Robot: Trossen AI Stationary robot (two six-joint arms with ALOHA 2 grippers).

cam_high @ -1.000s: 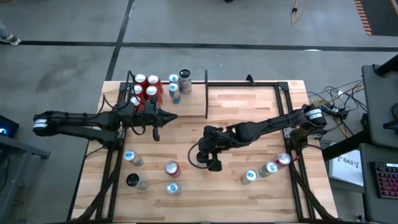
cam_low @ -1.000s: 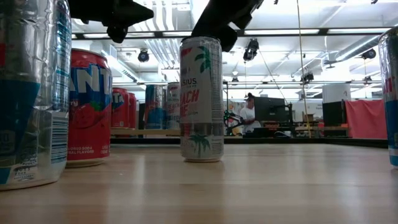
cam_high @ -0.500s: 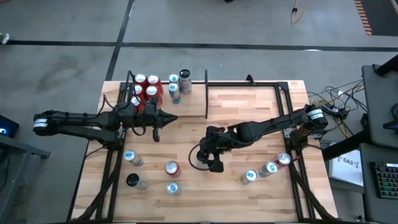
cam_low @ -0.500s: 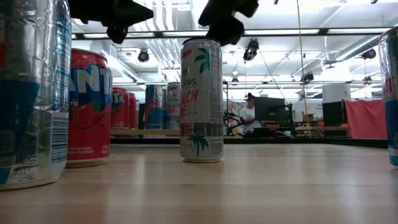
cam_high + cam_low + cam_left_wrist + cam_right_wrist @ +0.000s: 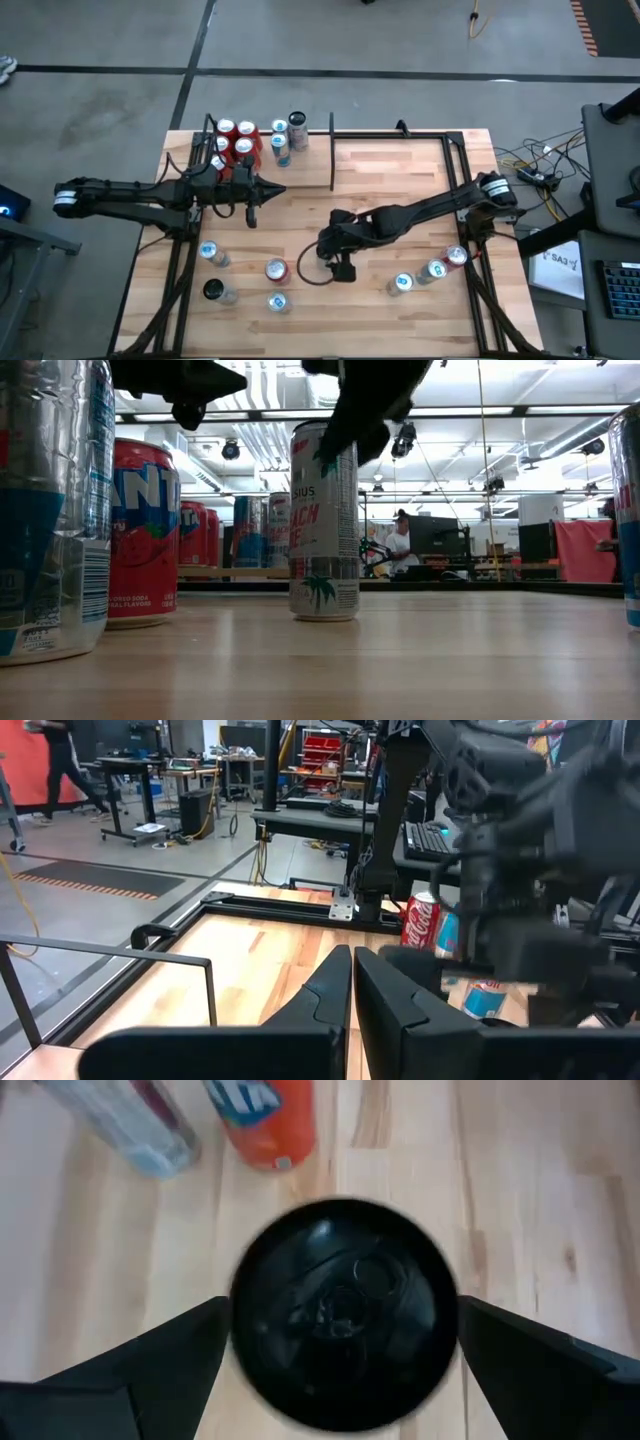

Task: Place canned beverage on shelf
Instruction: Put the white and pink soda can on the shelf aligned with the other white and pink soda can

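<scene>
Right tool (image 5: 322, 262) hangs spread wide over the black-topped can (image 5: 345, 1312) mid-tabletop (image 5: 400, 190), open board around. Only its wrist view shows the lid between the fingers (image 5: 150, 1365). Left tool (image 5: 252, 214) clenched near the shelf (image 5: 255, 140), far left.

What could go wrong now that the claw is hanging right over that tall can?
1. The right gripper hangs over the black-topped can, jaws wide on either side. The can is tall and slim; an off-centre descent could knock it over.
2. An orange can and a clear-wrapped can stand nearby, so a topple might hit them.
3. The shelf already holds several red cans, leaving open room at the front to set another. The left gripper, jaws shut, waits beside it.
</scene>
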